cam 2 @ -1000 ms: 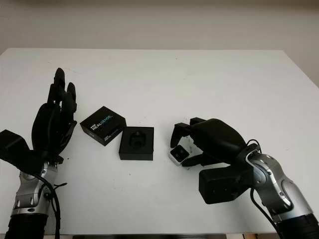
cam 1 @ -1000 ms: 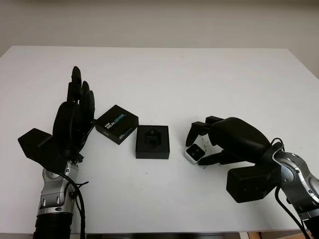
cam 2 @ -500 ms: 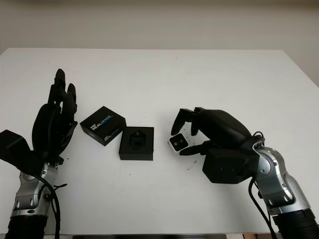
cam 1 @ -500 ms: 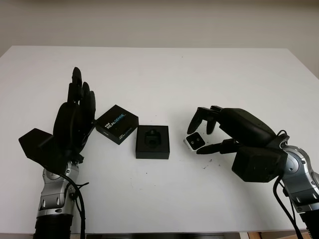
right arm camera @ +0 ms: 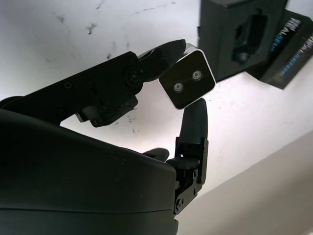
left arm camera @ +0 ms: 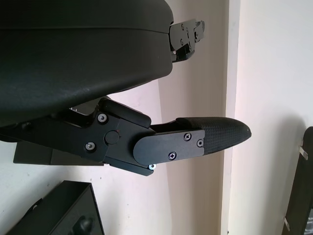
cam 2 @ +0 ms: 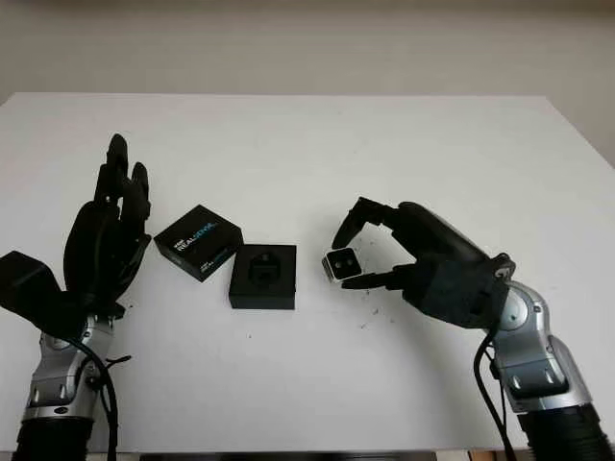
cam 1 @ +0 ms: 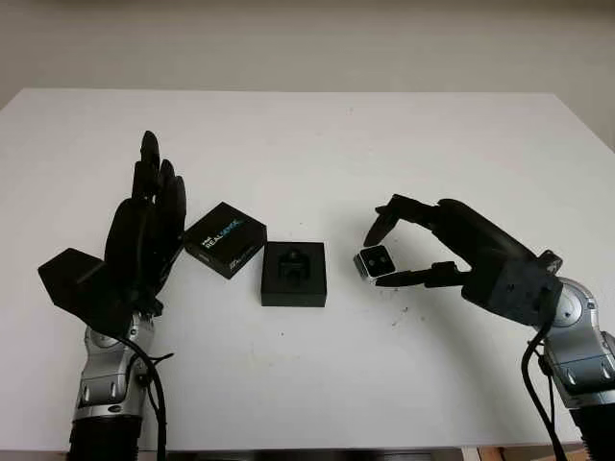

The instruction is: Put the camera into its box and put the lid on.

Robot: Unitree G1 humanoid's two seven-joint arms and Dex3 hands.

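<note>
— Camera (cam 1: 376, 262) first: where does it sit relative to the right hand (cam 1: 452, 252)?

— Pinched at that hand's fingertips (cam 1: 375, 230), lifted clear of the white tabletop (cam 1: 317, 154). The hand is closed on it, one finger from above, another from below.

— And the box (cam 1: 294, 274)?

— Just beside the camera, on the side away from the right wrist, toward the robot's left. It lies open on the tabletop with its moulded recess facing up. The coming move, I judge, is a short carry in that direction, then a lowering.

— Which way does the camera point?

— In the right wrist view its two-lens face (right arm camera: 188, 84) looks back toward the palm. It's a squat block, and its longer side appears to run across the fingers; I'd guess it needs turning to match the recess.

— The other hand?

— The left hand (cam 1: 144, 235) is open, upright at the tabletop's left, next to the lid (cam 1: 225, 239), which lies between it and the box. It's nearer the lid; the right is nearer the box.
</note>
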